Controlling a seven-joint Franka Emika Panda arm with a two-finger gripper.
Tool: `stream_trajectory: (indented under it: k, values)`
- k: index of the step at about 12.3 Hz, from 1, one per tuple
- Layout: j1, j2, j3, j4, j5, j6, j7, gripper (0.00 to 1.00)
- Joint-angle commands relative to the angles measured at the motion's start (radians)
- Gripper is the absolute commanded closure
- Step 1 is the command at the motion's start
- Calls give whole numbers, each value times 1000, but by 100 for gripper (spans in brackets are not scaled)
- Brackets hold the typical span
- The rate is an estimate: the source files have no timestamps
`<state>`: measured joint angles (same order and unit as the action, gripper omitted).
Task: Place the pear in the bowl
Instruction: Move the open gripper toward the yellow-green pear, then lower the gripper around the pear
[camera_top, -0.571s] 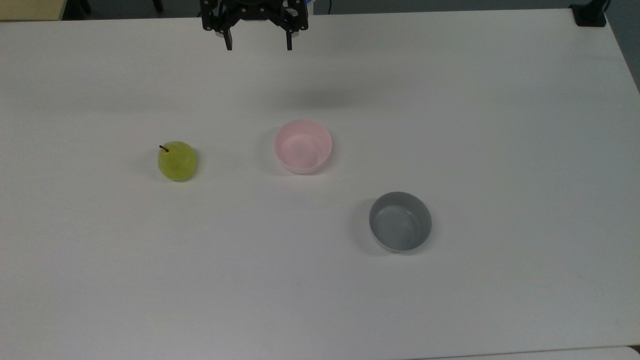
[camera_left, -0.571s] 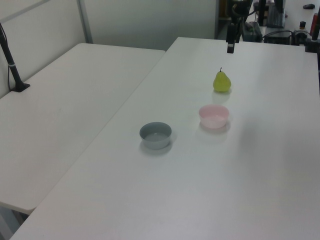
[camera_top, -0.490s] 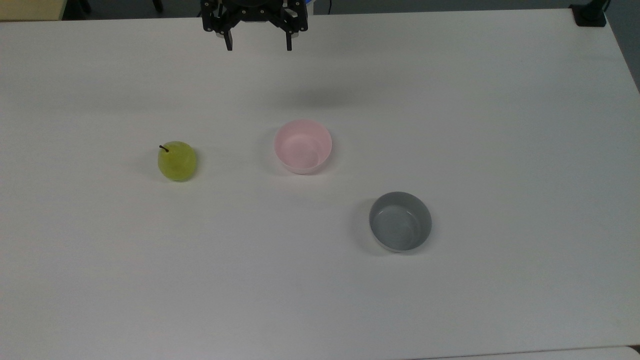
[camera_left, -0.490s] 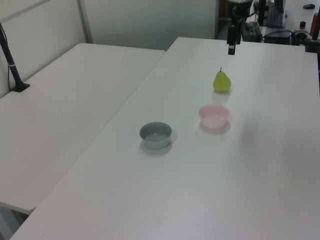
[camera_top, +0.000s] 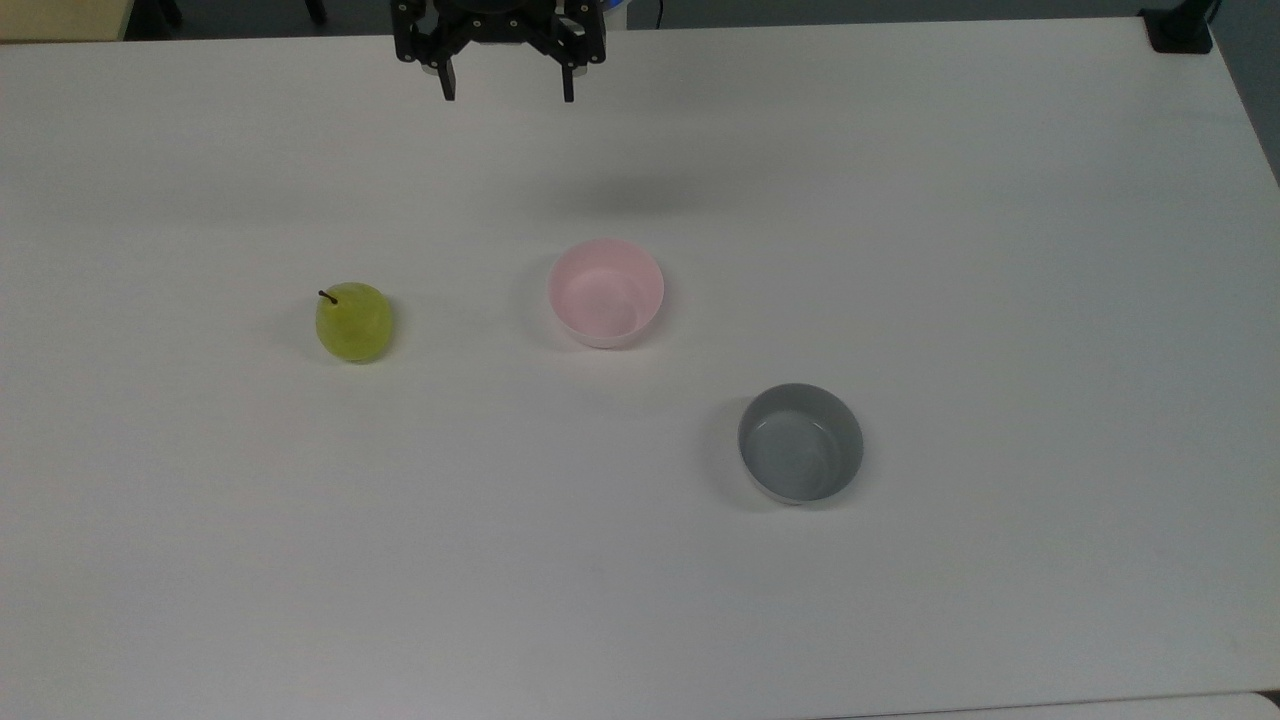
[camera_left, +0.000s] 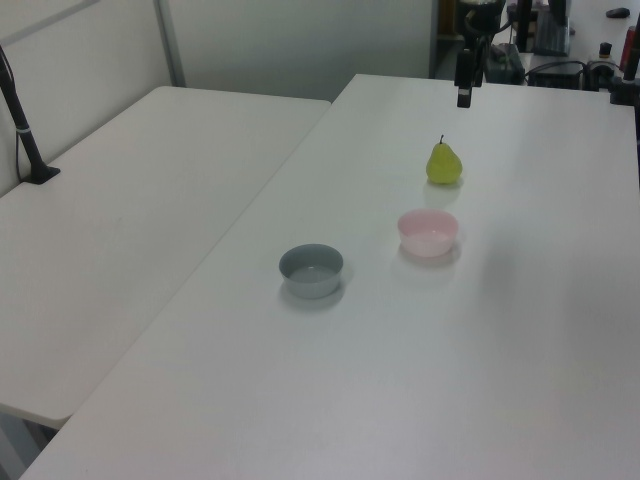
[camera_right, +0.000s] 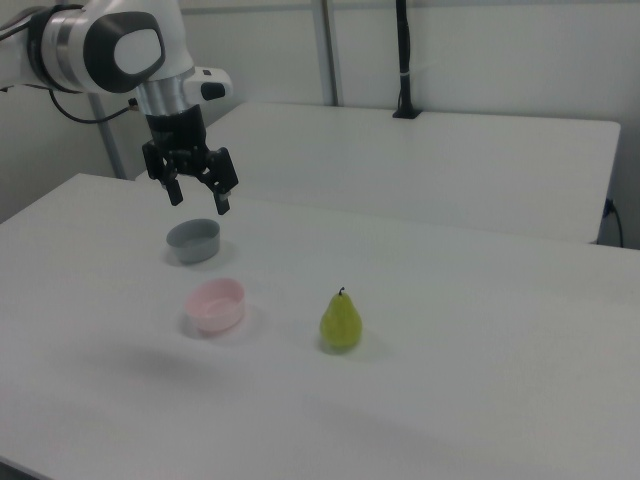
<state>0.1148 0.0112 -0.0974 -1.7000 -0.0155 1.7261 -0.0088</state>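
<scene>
High above the far edge of the worktop (camera_top: 900, 600) in the top view, the gripper (camera_top: 505, 92) hangs with its fingers spread wide and nothing between them; it touches none of the things below it. The pear (camera_top: 353, 322) stands upright on its base, stem up, well apart from the gripper, below it and toward the top view's left; the pink bowl (camera_top: 606, 292) sits nearer, below the gripper and a little toward the top view's right, with nothing in it; the grey bowl (camera_top: 800, 442) lies farther still toward the top view's lower right. By my reading the task is barely begun; no grasp is made; reaching the pear, closing on it, lifting it, carrying it over the pink bowl and releasing it all remain.
</scene>
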Motion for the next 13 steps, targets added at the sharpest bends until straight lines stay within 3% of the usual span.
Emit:
stream_trajectory:
  k: [1, 6, 10, 13]
  values:
    - [-38, 1, -8, -10, -12, 29, -72, 0]
    - [-125, 52, -7, -10, -11, 134, -247, 0]
    - [-205, 162, -8, -18, -14, 220, -451, 0]
    - [-241, 262, -8, -21, -52, 332, -461, 0]
